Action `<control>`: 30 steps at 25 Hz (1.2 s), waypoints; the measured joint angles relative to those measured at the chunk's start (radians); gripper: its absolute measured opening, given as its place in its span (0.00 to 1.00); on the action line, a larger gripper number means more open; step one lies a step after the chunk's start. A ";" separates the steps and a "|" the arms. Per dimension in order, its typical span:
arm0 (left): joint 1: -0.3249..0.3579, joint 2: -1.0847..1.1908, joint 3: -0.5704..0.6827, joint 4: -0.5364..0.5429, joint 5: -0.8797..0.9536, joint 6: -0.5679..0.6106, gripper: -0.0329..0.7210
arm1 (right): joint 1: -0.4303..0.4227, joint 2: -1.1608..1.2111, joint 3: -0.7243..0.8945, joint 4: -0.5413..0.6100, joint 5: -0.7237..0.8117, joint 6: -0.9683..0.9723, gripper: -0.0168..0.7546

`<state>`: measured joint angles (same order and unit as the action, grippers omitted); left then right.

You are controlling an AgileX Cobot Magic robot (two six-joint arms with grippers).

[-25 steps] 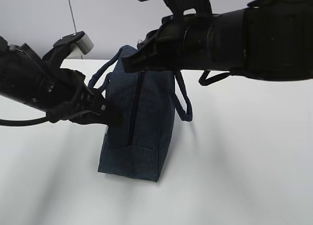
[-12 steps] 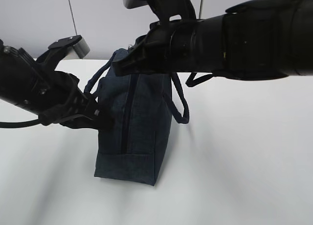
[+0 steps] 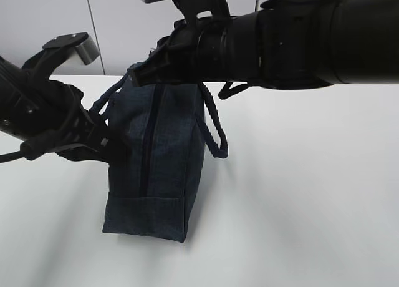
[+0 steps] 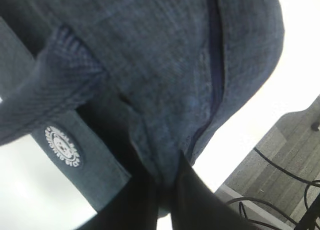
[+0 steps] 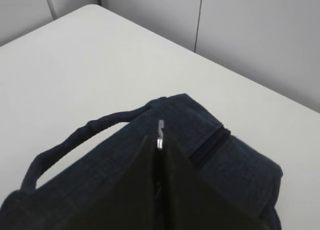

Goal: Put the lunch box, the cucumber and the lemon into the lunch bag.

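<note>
The dark navy lunch bag (image 3: 159, 156) stands on the white table, its zipper line running down the face toward the camera. My left gripper (image 3: 115, 151) is shut on a fold of the bag's fabric at its left side; the left wrist view shows the fabric (image 4: 170, 155) pinched between the dark fingers, with the round white logo (image 4: 62, 146) beside. My right gripper (image 3: 138, 77) is at the bag's top far end, shut on the metal zipper pull (image 5: 160, 135). The lunch box, cucumber and lemon are out of view.
The white table (image 3: 299, 193) extends to the right of the bag. One loop handle (image 3: 215, 128) hangs on the bag's right side, another (image 5: 75, 135) shows in the right wrist view. A grey wall (image 3: 112, 19) stands behind.
Both grippers and the bag have moved left across the table over the last second. The right gripper has stayed on the zipper pull, the left on the bag's fabric.
</note>
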<state>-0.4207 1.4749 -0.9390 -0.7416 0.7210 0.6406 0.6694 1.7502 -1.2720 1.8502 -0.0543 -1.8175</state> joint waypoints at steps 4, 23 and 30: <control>0.000 -0.017 0.000 0.019 0.023 -0.009 0.04 | -0.012 0.025 -0.028 0.000 0.000 -0.001 0.02; 0.000 -0.064 0.073 0.046 0.055 -0.035 0.04 | -0.079 0.110 -0.112 -0.002 0.022 -0.020 0.02; 0.000 -0.144 0.152 0.040 0.028 -0.035 0.04 | -0.083 0.126 -0.117 -0.003 0.054 -0.020 0.02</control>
<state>-0.4207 1.3313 -0.7874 -0.7011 0.7490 0.6056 0.5868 1.8766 -1.3890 1.8473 0.0000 -1.8372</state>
